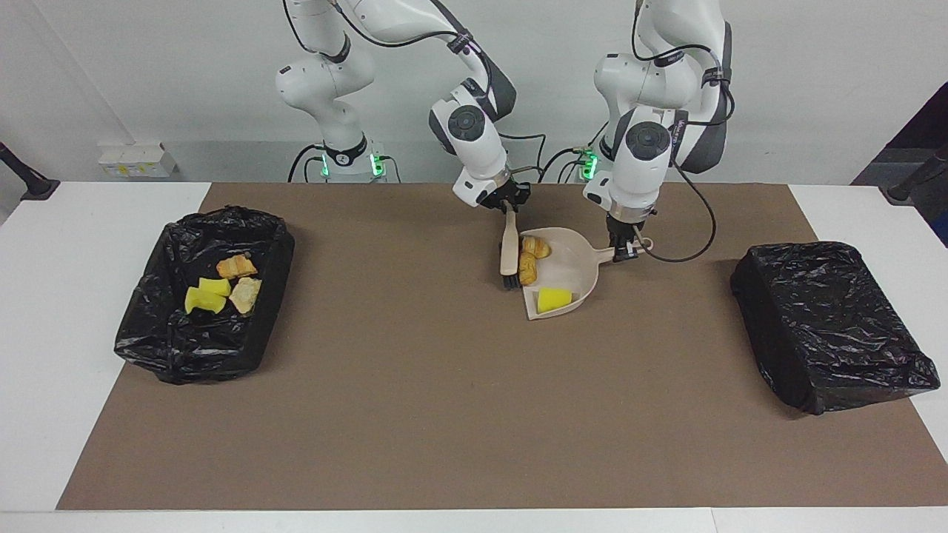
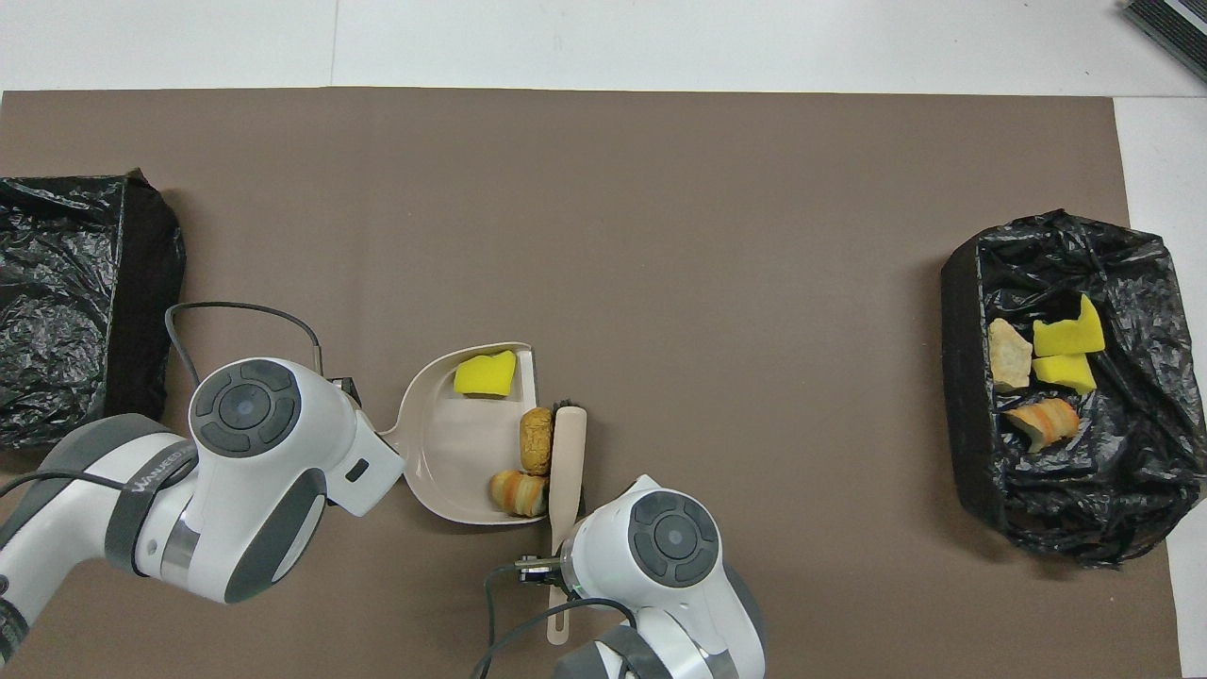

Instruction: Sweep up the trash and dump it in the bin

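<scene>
**Brush pressed against the bread pieces at the dustpan's mouth**

We see the right gripper (image 1: 508,205) clamped on the upper end of a small brush (image 1: 508,252), whose pale handle slopes down to dark bristles (image 1: 509,282) resting on the brown mat (image 1: 444,407). The brush lies along the open edge of the beige dustpan (image 1: 574,259), touching the two tan-orange bread pieces (image 1: 529,260) that sit right at that edge. In the overhead view the same two pieces (image 2: 530,462) lie between the brush handle (image 2: 566,462) and the dustpan's floor (image 2: 453,453).

The left gripper (image 1: 624,248) is closed on the dustpan's handle (image 1: 609,254), holding the pan flat on the mat. Inside the pan, at the corner farther from the robots, lies one yellow sponge wedge (image 1: 554,299).

The rest of the trash is in the open bin lined with black plastic (image 1: 141,326) at the right arm's end of the table: two yellow wedges (image 1: 207,295) and two tan pieces (image 1: 241,281) lie together on its floor. At the left arm's end of the table sits a second black-wrapped box (image 1: 829,326), its top covered by the plastic. Both lie well apart from the dustpan.
</scene>
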Controlling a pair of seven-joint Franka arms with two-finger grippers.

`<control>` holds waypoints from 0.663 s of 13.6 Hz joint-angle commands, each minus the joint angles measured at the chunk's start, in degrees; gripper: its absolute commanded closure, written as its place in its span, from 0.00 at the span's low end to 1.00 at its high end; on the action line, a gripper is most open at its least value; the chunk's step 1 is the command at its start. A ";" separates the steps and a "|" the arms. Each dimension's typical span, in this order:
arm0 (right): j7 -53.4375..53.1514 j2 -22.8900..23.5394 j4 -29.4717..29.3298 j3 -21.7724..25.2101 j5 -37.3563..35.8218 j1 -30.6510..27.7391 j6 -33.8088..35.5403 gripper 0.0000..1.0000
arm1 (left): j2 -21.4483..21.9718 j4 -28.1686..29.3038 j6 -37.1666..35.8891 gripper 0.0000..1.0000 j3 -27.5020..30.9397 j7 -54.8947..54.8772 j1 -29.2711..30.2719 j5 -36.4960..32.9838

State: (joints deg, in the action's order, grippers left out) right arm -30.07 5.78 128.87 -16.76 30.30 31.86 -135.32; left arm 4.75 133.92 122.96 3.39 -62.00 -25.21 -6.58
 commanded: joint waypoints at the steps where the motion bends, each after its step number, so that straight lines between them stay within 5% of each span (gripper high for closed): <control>1: -1.74 0.81 -4.22 -0.30 0.30 -0.31 4.85 1.00 | 0.44 0.82 1.40 1.00 -0.14 -1.11 0.86 0.86; 6: -1.57 0.81 -6.34 -0.03 -0.41 -0.57 7.86 1.00 | 0.26 -0.59 1.75 1.00 -0.23 -2.95 2.18 1.04; 9: -1.39 -4.18 -7.92 0.50 -4.88 -3.98 19.35 1.00 | 0.70 -0.77 1.84 1.00 -0.23 -3.74 3.75 2.44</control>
State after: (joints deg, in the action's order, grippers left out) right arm -30.56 5.23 122.53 -16.18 28.17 30.98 -122.96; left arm 4.74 133.49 124.10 3.48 -63.58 -23.43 -6.01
